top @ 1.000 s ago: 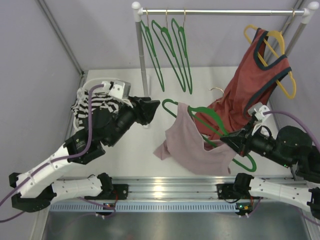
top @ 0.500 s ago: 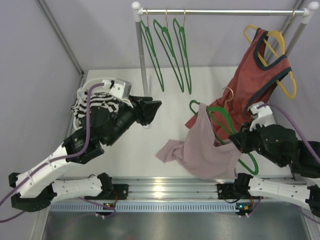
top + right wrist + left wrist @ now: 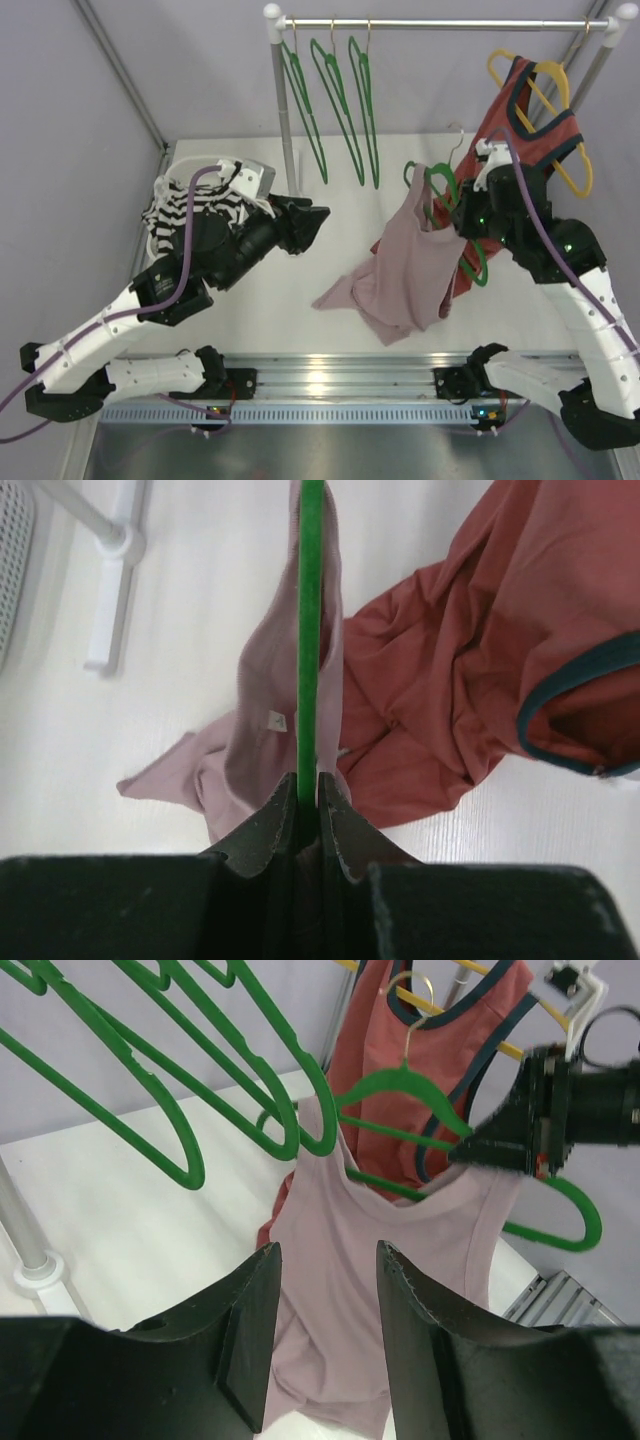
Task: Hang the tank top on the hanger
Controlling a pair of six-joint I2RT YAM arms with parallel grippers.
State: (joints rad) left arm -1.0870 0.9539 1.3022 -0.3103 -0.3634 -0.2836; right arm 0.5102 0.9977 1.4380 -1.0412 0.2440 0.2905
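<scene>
The dusty-pink tank top [image 3: 412, 262] hangs on a green hanger [image 3: 437, 190] lifted above the table, its lower hem trailing on the surface. My right gripper [image 3: 462, 216] is shut on the hanger's right shoulder arm; in the right wrist view the jaws pinch the green hanger [image 3: 310, 630] with the tank top [image 3: 255, 730] draped over it. The left wrist view shows the hanger [image 3: 400, 1080] with its brass hook, one strap of the tank top [image 3: 370, 1260] over its left end and its right end bare. My left gripper [image 3: 315, 225] [image 3: 327, 1252] is open and empty, left of the garment and not touching it.
Three more green hangers [image 3: 335, 100] hang on the rail beside the rack post [image 3: 285, 110]. A rust-red top [image 3: 525, 135] on a yellow hanger [image 3: 565, 165] hangs just behind my right arm. A striped garment [image 3: 190, 205] lies at the far left.
My right arm has carried the hanger back towards the rail and slightly down, bringing the tank top with it. My left arm has barely moved.
</scene>
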